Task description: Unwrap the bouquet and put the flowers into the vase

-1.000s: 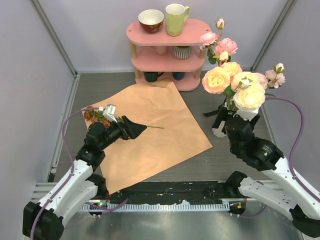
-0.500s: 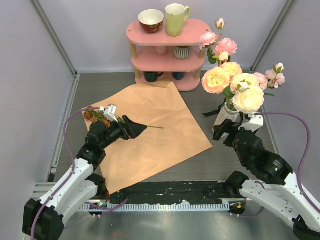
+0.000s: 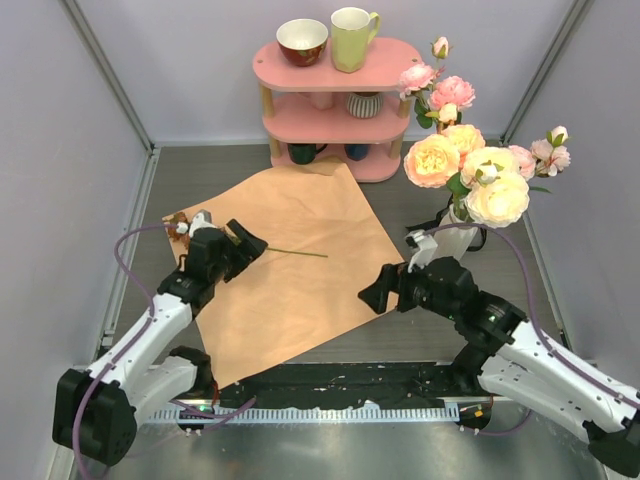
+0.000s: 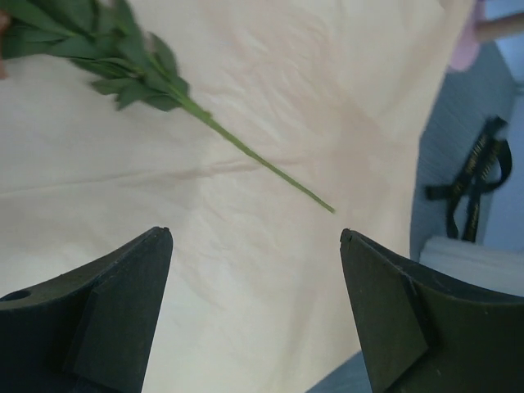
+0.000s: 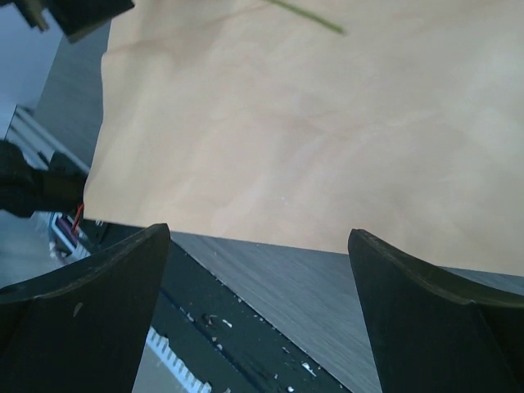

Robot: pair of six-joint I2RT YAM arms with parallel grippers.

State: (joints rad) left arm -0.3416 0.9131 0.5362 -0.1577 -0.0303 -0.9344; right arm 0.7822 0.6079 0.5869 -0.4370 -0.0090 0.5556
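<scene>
Fingers (image 4: 106,319) both wide; 1 stem (image 4: 262,161) on paper (image 4: 246,270).

Bright, even light throughout; wrist views slightly soft.

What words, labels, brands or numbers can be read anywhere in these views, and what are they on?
No text is legible in any view.
Black ribbon lying on the grey table: faint pale marks that may be print, too small and blurred to read.
Pale yellow mug, red-and-white bowl and striped cup on the pink three-tier shelf: no lettering visible.
</scene>
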